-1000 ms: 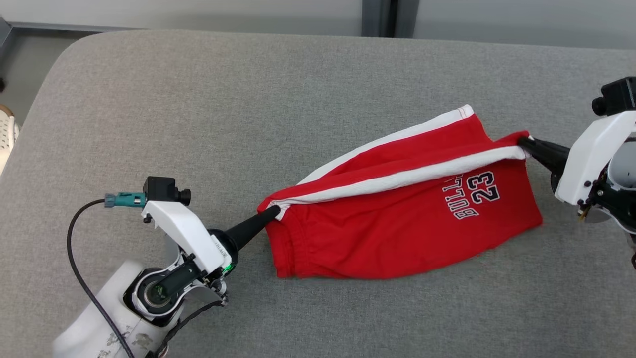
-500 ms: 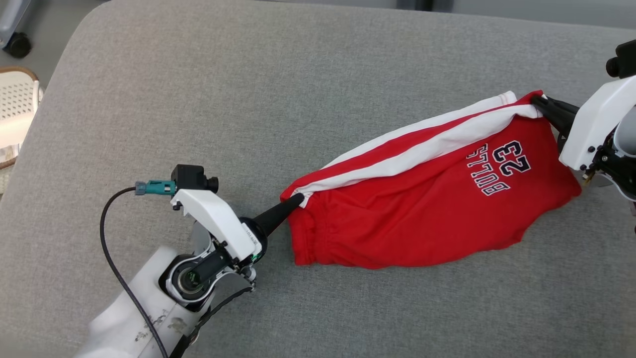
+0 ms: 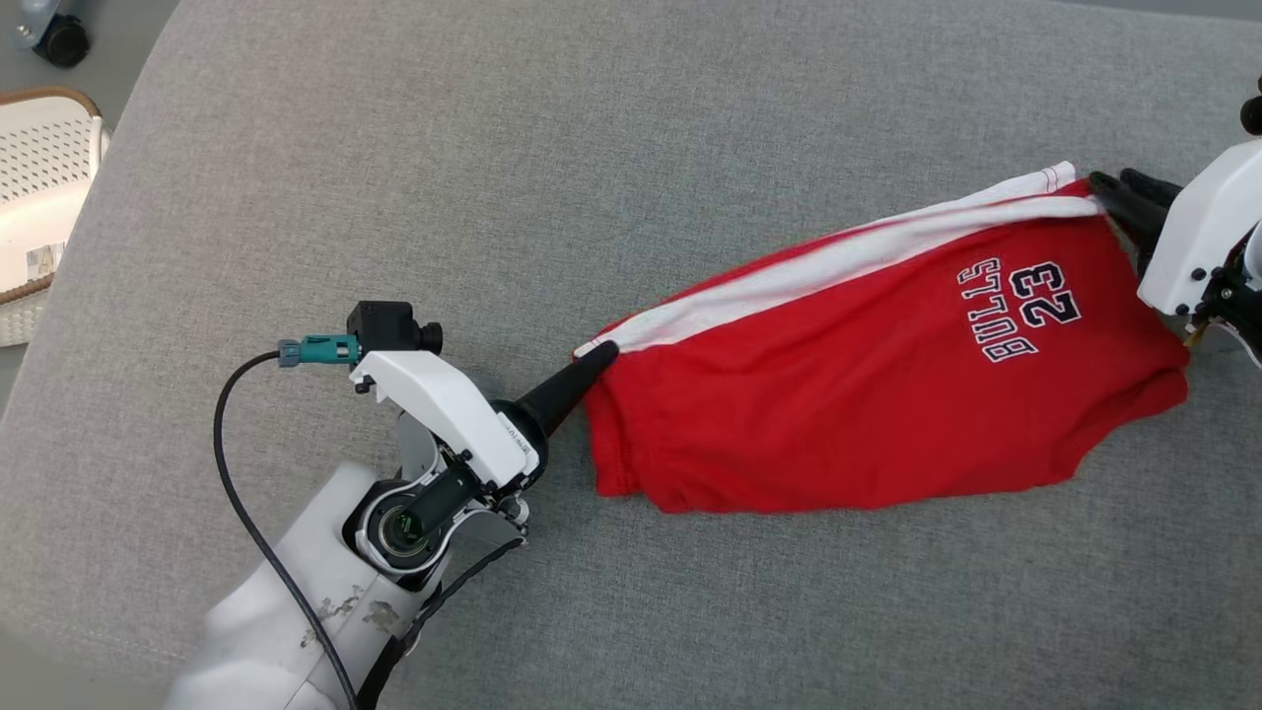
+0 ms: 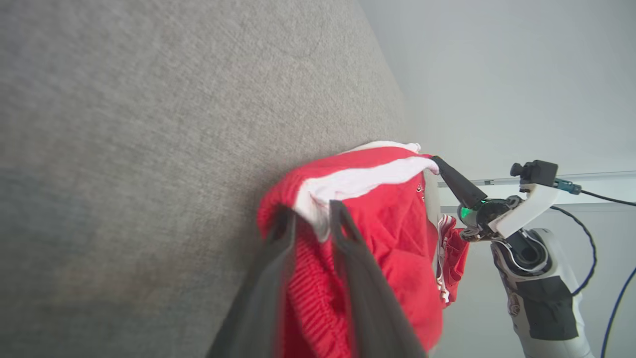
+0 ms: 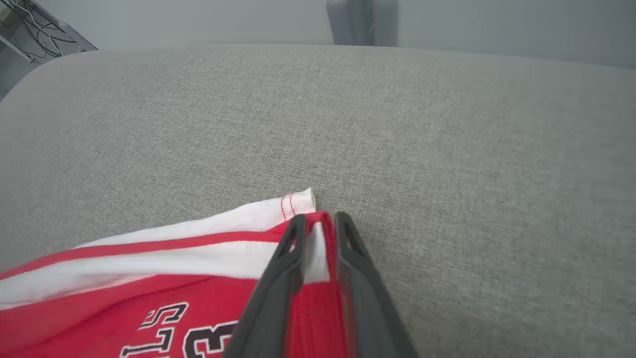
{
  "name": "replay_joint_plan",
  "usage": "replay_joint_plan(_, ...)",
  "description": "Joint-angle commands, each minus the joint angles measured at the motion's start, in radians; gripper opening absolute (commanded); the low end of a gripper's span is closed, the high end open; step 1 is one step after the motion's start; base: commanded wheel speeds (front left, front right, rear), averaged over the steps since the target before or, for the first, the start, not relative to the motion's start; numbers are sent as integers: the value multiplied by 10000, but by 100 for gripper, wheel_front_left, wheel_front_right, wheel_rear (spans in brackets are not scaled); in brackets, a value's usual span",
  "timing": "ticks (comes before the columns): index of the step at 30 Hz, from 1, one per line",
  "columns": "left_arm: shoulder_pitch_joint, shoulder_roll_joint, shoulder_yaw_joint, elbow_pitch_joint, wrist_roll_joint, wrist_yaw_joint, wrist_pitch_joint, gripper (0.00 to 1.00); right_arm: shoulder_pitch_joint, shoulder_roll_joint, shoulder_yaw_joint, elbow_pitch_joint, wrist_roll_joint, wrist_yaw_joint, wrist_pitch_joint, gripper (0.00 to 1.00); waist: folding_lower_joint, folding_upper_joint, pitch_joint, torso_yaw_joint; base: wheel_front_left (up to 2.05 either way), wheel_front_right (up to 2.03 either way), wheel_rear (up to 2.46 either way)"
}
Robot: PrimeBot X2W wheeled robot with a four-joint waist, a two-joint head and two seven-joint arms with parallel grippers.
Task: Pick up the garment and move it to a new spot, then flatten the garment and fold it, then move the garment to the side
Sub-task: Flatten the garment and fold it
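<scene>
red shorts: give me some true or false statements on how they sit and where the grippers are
1. The red shorts stretch between the two grippers on the grey cushion. True.
2. The BULLS 23 print is at the left gripper end. False: it sits near the right gripper, and the left one is at the opposite corner.
3. The white stripe runs along the shorts' near edge. False: in the head view it runs along the far edge.
4. In the right wrist view, cloth sits between that gripper's fingers. True.
</scene>
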Motion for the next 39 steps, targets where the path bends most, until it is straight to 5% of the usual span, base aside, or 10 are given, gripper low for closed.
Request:
replay_joint_plan(1,-169,25,13,78,124,-36,-43,100,-155,-34,-24,23,-75,2,-165,100,0,0,2,-6,0,0,0)
replay_joint_plan(16,-145,206,-65,220,711,-90,-616,100,-356,282,-36,1505,-946,2,-3138,100,0,0,-704,-344,0,0,0)
replay_joint_plan(24,129,963,-344,-55,2446,17,-2464,100,383,609,-9,1356,-1307,2,-5141,100,0,0,-1726,-897,0,0,0)
replay_joint_plan(31,361,1511,-648,-265,4343,855,-4480,100,1068,662,-157,907,-2228,2,-6416,100,0,0,-2487,-1351,0,0,0)
replay_joint_plan(35,627,1814,-760,-285,6076,2038,-5378,100,1812,856,-1225,214,-3023,2,-6653,100,0,0,-2929,-1626,0,0,0)
replay_joint_plan(39,1225,1598,444,-1019,7328,2837,-5476,100,3211,1228,-2718,-1548,-4795,2,-6629,100,0,0,-3194,-1815,0,0,0)
